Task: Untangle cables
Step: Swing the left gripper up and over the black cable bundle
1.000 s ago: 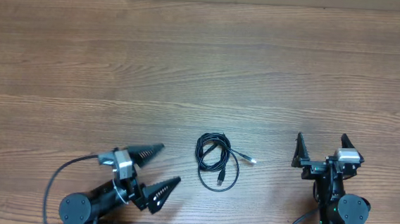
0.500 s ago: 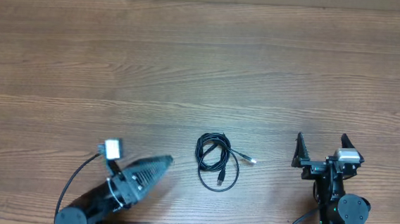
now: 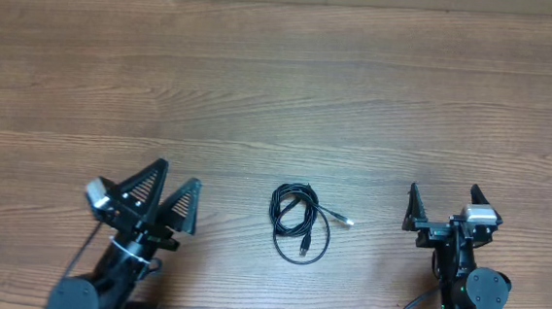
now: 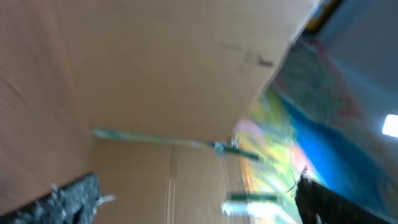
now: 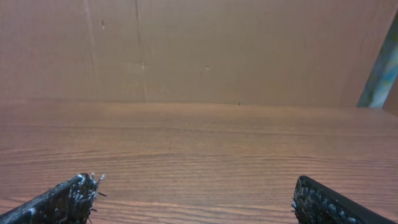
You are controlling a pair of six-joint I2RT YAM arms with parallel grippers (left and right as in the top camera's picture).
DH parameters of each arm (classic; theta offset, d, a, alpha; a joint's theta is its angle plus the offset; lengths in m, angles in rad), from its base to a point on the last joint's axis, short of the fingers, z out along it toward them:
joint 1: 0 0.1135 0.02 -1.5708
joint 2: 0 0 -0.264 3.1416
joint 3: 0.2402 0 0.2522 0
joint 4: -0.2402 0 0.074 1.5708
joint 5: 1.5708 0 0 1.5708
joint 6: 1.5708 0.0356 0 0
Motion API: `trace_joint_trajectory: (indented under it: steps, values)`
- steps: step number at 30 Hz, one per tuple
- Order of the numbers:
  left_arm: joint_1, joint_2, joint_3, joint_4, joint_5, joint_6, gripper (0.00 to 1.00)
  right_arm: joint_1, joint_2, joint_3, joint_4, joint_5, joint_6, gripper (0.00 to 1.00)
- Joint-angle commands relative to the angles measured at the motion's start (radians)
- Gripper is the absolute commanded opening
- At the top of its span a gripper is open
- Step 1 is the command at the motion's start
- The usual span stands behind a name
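Open tabletop (image 3: 281,87) rings the cables (image 3: 298,226) (one small coil); left gripper (image 3: 180,172) and right gripper (image 3: 443,189) flank them, well apart.

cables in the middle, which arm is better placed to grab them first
Probably right: the right gripper is open and sits nearer the cables, whose white-tipped plug trails toward it. The left gripper is open too, but farther off.

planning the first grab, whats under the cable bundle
Only bare wooden table shows under and through the loops of the cables. Where strands cross, the lower ones are covered, so which cord lies lowest cannot be told.
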Motion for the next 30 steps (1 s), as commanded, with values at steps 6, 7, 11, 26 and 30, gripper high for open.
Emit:
trace_joint_trajectory:
  steps: [6, 7, 11, 26, 30]
  values:
    - [-0.002, 0.393, 0.637, -0.664, -0.059, 0.722, 1.0, -0.002, 0.0, -0.01, 0.006, 0.01, -0.005, 1.0]
    - [-0.002, 0.434, 0.698, -0.748, -0.072, 0.781, 1.0, -0.002, 0.0, -0.01, 0.006, 0.01, -0.005, 1.0]
    - [-0.002, 0.587, 0.912, -1.07, -0.174, 1.003, 1.0, -0.002, 0.0, -0.01, 0.006, 0.01, -0.005, 1.0]
    - [-0.026, 0.634, 0.956, -1.376, -0.233, 1.278, 1.0, -0.002, 0.0, -0.01, 0.006, 0.01, -0.005, 1.0]
    - [-0.058, 0.634, 0.955, -1.4, -0.274, 1.276, 1.0, -0.002, 0.0, -0.01, 0.006, 0.01, -0.005, 1.0]
